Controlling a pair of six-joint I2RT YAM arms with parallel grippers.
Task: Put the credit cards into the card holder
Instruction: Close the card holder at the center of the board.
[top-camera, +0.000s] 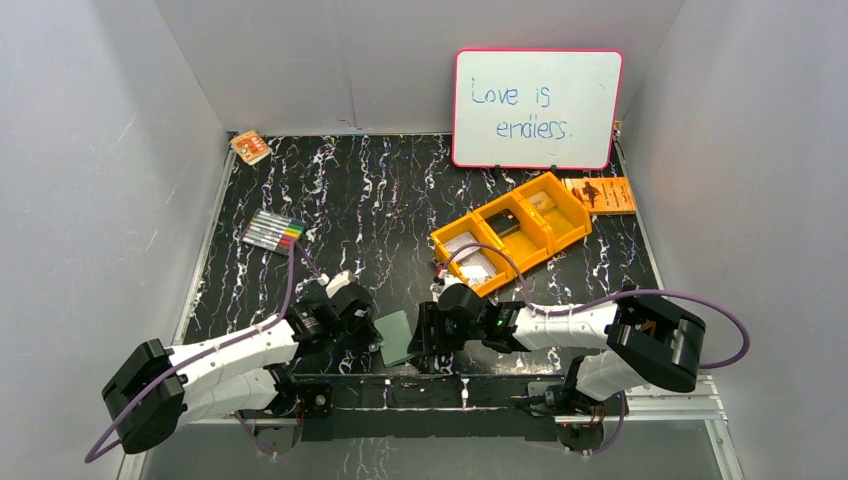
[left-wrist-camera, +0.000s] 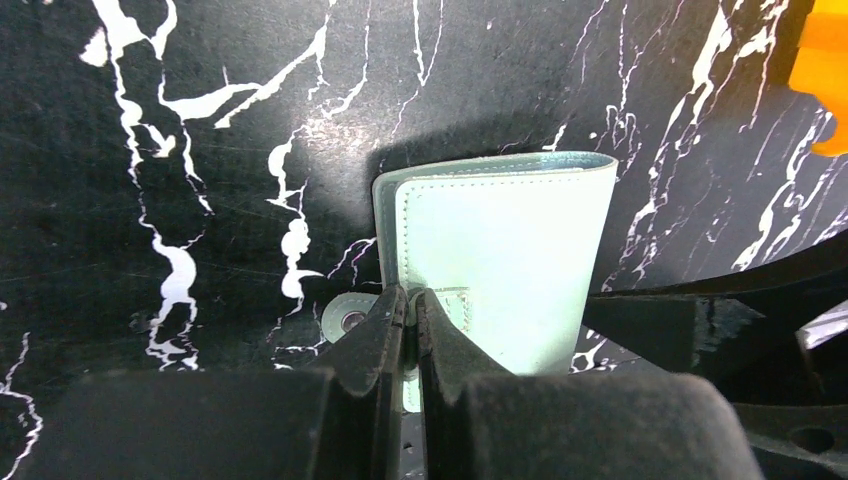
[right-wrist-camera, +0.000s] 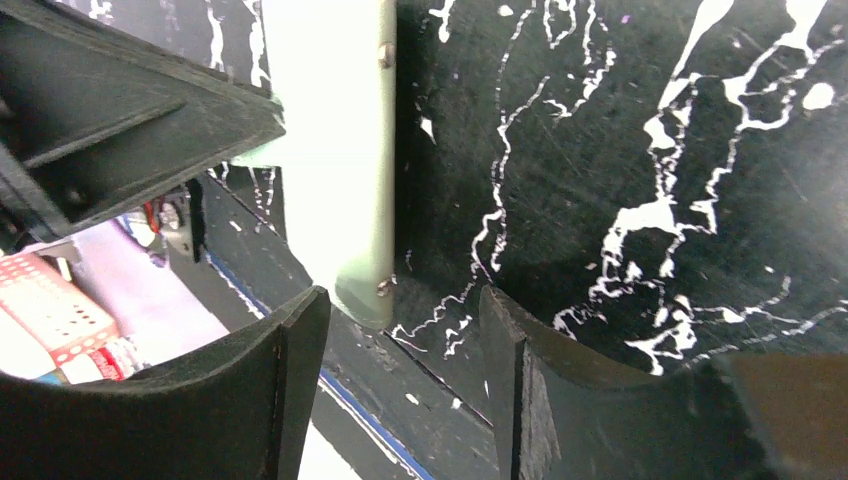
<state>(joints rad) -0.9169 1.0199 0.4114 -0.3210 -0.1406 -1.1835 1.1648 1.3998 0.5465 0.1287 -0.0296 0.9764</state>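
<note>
The sage-green card holder (top-camera: 397, 337) lies folded near the table's front edge, between my two grippers. My left gripper (left-wrist-camera: 412, 300) is shut on the near left edge of the card holder (left-wrist-camera: 500, 250), beside its round snap tab (left-wrist-camera: 348, 320). My right gripper (right-wrist-camera: 402, 300) stands open, with the near corner of the card holder (right-wrist-camera: 335, 160) just ahead of its left finger and nothing between its fingers. Pale credit cards (top-camera: 470, 255) lie in the near compartment of the orange tray (top-camera: 548, 238).
A whiteboard (top-camera: 537, 108) leans against the back wall, with an orange booklet (top-camera: 600, 195) right of the tray. A pack of markers (top-camera: 272, 232) lies at the left and a small orange packet (top-camera: 250, 147) in the far left corner. The metal front rail (top-camera: 480, 392) runs just in front of the holder.
</note>
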